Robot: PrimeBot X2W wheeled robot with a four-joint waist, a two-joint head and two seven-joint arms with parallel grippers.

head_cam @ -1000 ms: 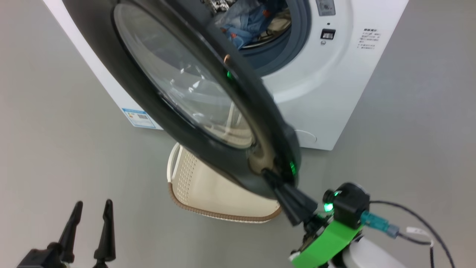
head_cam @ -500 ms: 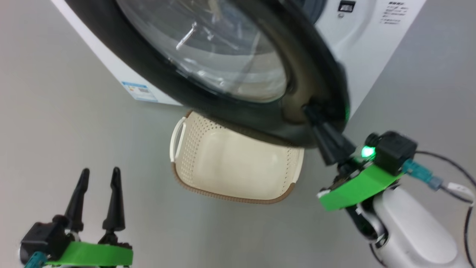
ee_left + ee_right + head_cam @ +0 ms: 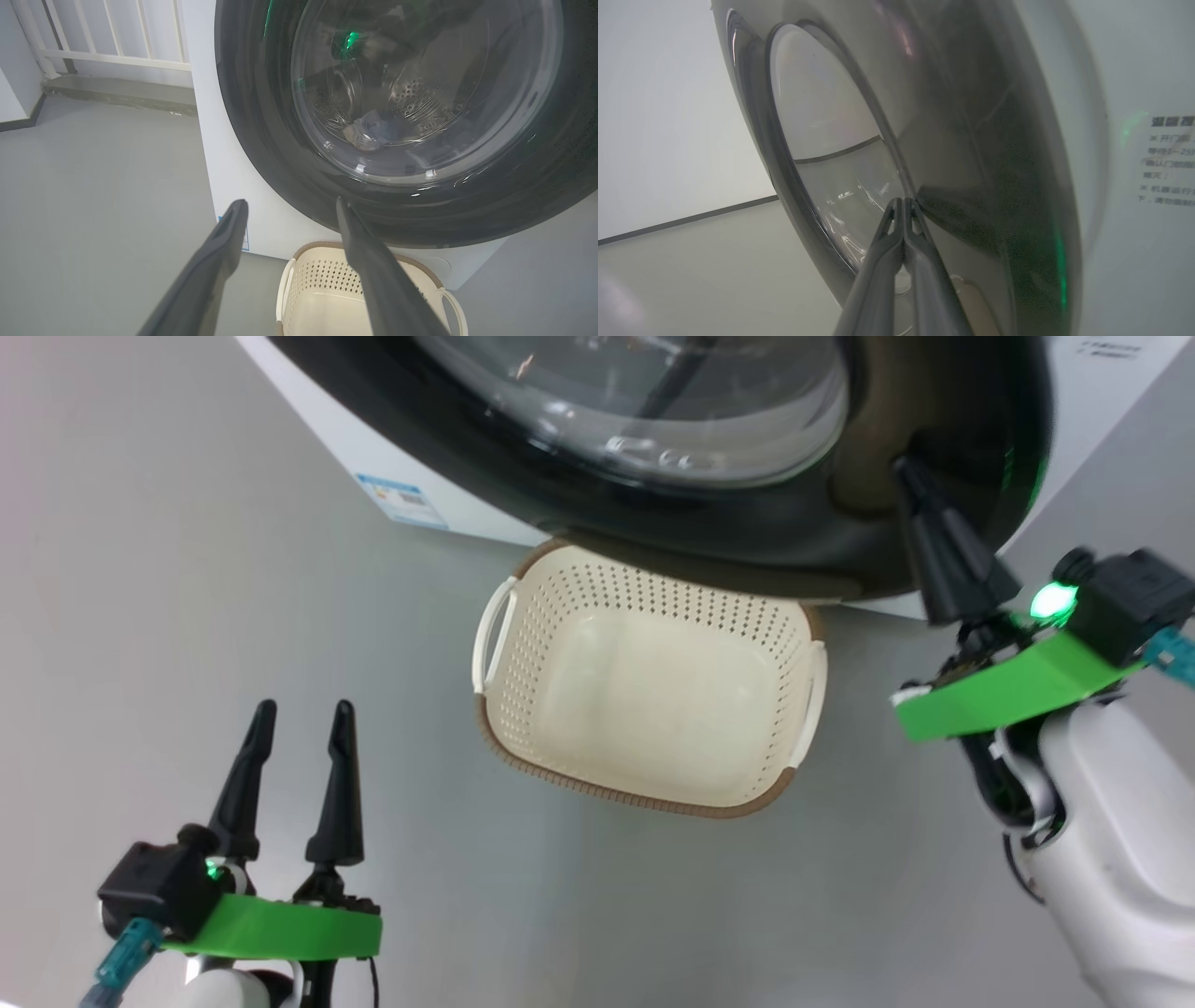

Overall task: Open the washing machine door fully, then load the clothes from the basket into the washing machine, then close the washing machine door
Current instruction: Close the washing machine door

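The washing machine door [image 3: 709,537], with its black rim and glass bowl, is still partly open, standing out from the white washing machine [image 3: 1111,392]. My right gripper [image 3: 904,469] is shut, holds nothing, and its tips press on the door's rim; the right wrist view shows the right gripper [image 3: 903,203] touching the door [image 3: 971,186]. Through the glass of the door [image 3: 261,140] the clothes [image 3: 371,133] lie in the steel drum. The basket [image 3: 644,798] stands empty on the floor below the door. My left gripper [image 3: 303,709] hangs open, left of the basket.
Grey floor surrounds the machine. A blue label sticker [image 3: 401,502] marks the machine's lower front. A white railing [image 3: 107,51] and a low step run behind the machine's left side. The basket [image 3: 322,280] stands just ahead of my left gripper [image 3: 289,207].
The door has swung further toward the machine but is still ajar, with my shut right gripper following its rim. The head view has shifted too. The left gripper stays open.
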